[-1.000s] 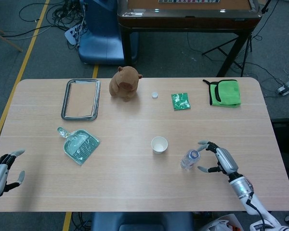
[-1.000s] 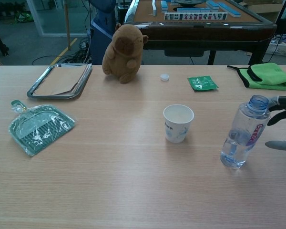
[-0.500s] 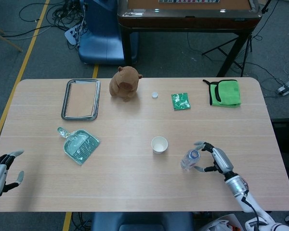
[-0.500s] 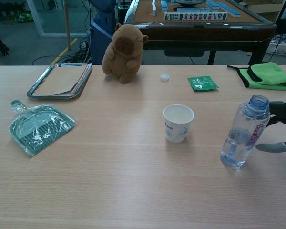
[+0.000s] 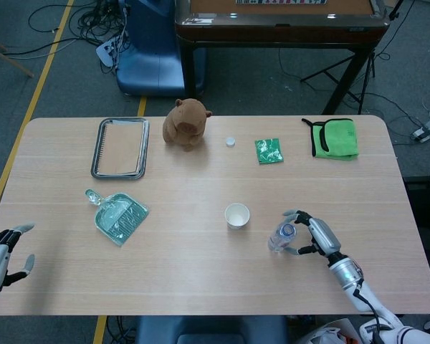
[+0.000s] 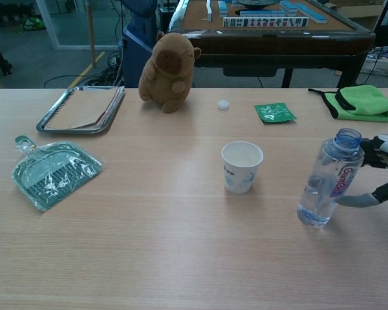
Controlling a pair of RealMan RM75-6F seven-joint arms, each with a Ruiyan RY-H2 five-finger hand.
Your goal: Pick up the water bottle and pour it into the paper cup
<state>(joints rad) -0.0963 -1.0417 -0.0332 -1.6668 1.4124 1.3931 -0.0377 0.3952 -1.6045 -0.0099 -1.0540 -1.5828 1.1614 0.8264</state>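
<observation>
The clear, uncapped water bottle (image 5: 282, 237) (image 6: 326, 181) stands upright on the table, to the right of the white paper cup (image 5: 237, 215) (image 6: 242, 166). My right hand (image 5: 315, 235) (image 6: 381, 174) is right against the bottle's right side. Its fingers are spread, reaching around the neck above and the lower body below. They look to be touching the bottle; a firm grip does not show. My left hand (image 5: 3, 254) hangs open off the table's front left corner, holding nothing. It shows only in the head view.
A brown plush toy (image 5: 186, 123) and a metal tray (image 5: 100, 147) with a notebook stand at the back left. A green bagged dustpan (image 5: 120, 217) lies front left. At the back are a white bottle cap (image 5: 231, 141), a green packet (image 5: 269, 150) and a green cloth (image 5: 335, 137).
My right hand has moved left, closing the gap to the bottle until its fingers reach around it. The bottle shifted very slightly left. The left hand has barely moved.
</observation>
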